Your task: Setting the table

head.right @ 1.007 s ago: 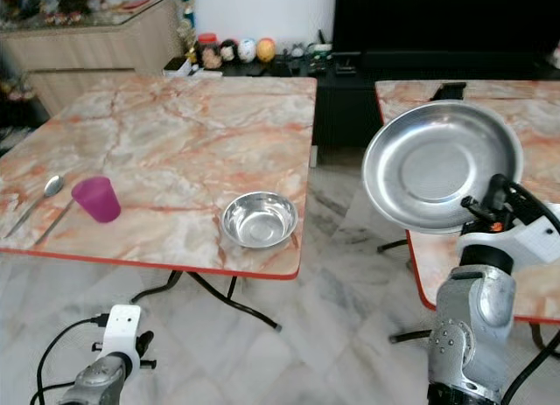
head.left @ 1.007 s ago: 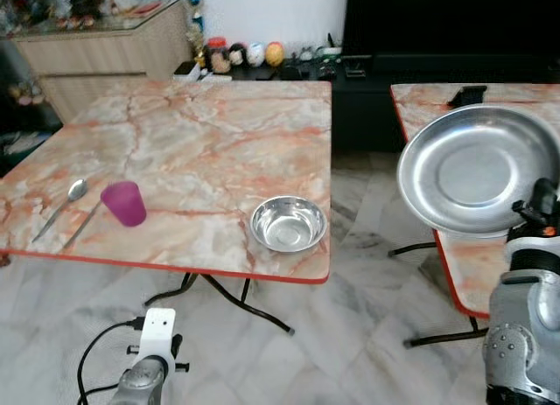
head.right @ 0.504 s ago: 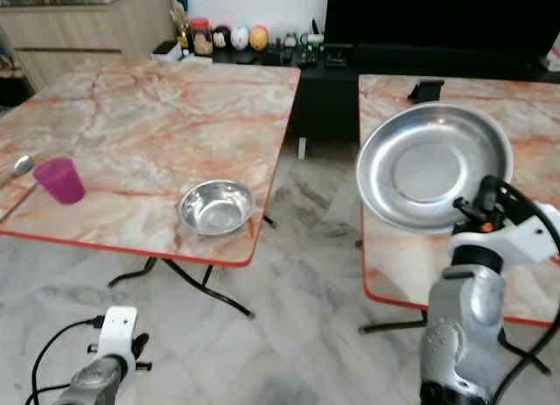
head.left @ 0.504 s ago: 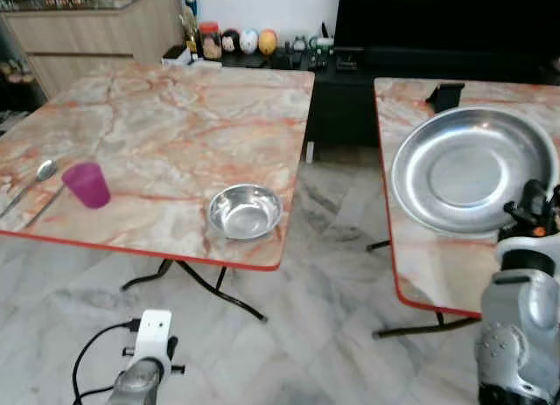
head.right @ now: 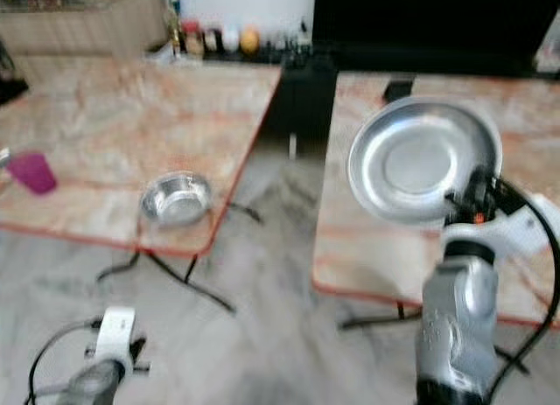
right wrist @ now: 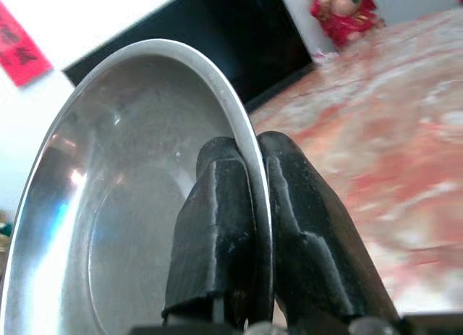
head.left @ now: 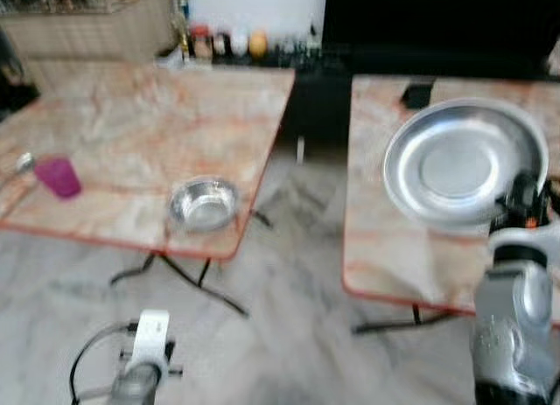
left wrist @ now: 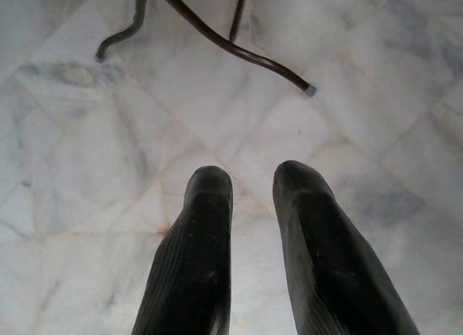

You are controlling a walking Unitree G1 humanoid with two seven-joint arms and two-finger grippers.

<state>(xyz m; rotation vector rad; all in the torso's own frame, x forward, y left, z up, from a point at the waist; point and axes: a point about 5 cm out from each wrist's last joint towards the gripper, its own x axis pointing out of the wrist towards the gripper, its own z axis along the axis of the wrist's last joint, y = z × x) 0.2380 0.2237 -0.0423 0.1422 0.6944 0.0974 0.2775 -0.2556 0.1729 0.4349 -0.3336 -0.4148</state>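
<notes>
My right gripper (head.left: pixel 523 200) is shut on the rim of a large steel plate (head.left: pixel 462 164), held tilted up over the right marble table (head.left: pixel 385 247). In the right wrist view both fingers (right wrist: pixel 224 205) pinch the plate's rim (right wrist: pixel 87 226). On the left marble table (head.left: pixel 149 116) stand a small steel bowl (head.left: pixel 203 204) near its front right corner and a purple cup (head.left: pixel 58 177) further left, with a spoon (head.left: pixel 24 164) beside it. My left gripper (left wrist: pixel 249 183) hangs low over the floor, fingers slightly apart with nothing between them.
A gap of grey marble floor (head.left: pixel 297 274) separates the two tables. A dark object (head.left: pixel 416 95) lies on the far side of the right table. A black TV unit (head.left: pixel 420 29) and a shelf with small jars (head.left: pixel 219 45) stand behind. Table legs (left wrist: pixel 217 38) cross the floor.
The whole view has shifted left and become blurred, so the camera has turned right. The plate stays in my right gripper at much the same place in view.
</notes>
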